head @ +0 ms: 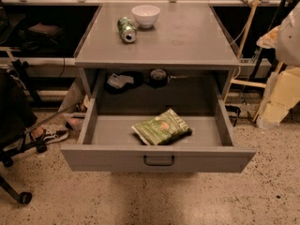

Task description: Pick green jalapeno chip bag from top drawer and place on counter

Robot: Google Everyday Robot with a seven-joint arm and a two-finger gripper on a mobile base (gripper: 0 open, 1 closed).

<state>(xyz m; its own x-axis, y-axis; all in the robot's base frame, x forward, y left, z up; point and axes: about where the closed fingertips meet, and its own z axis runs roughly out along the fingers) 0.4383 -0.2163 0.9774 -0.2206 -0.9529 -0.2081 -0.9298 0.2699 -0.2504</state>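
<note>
The top drawer (158,161) is pulled fully open, with its dark curved handle at the front centre. The green jalapeno chip bag (161,127) lies flat on the drawer floor, slightly right of centre, its white edge toward the front left. The counter (187,36) is the grey top of the cabinet above the drawer. My gripper is partly in this view, at the right edge, and nothing is touching the bag.
A white bowl (146,15) and a crushed green soda can (126,29) sit at the back left of the counter. Dark objects (123,81) show in the gap behind the drawer. An office chair (11,121) stands at left, wooden poles and cables (279,93) at right.
</note>
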